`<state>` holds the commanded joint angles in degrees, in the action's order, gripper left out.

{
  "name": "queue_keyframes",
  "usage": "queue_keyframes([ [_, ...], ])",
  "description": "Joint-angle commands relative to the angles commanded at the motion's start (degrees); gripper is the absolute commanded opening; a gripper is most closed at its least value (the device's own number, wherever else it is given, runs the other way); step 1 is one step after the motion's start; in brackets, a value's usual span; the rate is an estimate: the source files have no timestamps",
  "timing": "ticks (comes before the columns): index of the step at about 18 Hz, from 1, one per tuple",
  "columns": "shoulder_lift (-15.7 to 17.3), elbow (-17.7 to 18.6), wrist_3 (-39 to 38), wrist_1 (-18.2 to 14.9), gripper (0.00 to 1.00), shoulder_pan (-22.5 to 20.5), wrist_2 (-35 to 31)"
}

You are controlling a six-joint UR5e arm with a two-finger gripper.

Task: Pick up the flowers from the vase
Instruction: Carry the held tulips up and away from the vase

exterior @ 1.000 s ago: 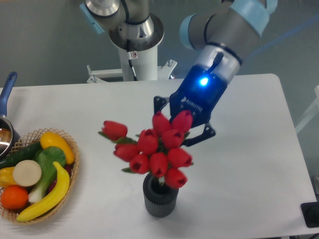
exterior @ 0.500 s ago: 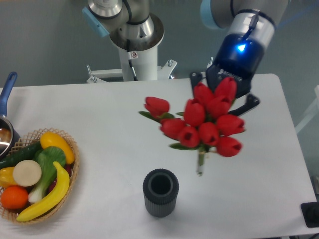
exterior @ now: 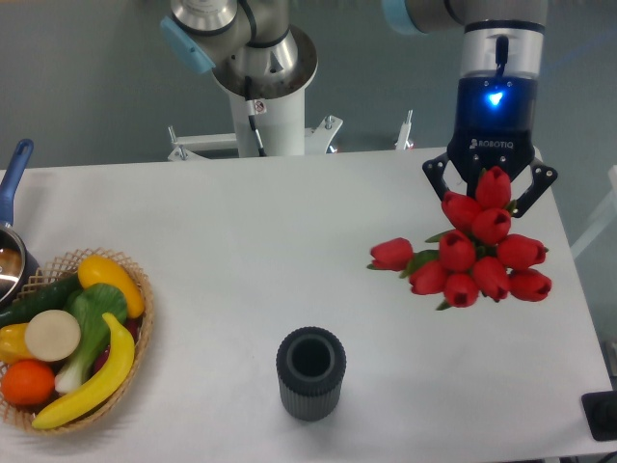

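tool (exterior: 490, 196) grips flowers (exterior: 474, 258) | vase (exterior: 310, 373) apart | basket (exterior: 135, 333) left

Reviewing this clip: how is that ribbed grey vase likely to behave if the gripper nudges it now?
The vase stands upright and empty, so it is probably light and would slide or tip easily. On its side, its round shape would likely roll. Its ribbed wall should give decent grip. The gripper holds the flowers well away.

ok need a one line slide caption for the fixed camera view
Tool holds the red tulip bunch clear above the table's right side, with the empty ribbed grey vase left standing upright near the front edge.
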<state>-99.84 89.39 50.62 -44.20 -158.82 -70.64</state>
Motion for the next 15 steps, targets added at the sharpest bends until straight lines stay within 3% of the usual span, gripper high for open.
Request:
queue_keyframes([
  [2, -1.32, -0.09, 4.9, -2.01, 0.0, 0.0, -3.53],
  [5, -3.25, 0.52, 10.88, -9.21, 0.0, -0.26, -9.76],
  [7, -5.79, 0.53, 14.14, -12.3, 0.0, -0.53, -13.63],
  [12, -9.84, -2.28, 13.72, -15.11, 0.0, -0.26, -18.73],
  [15, -10.37, -2.29, 13.28, -16.7, 0.0, 1.05, -20.59],
])
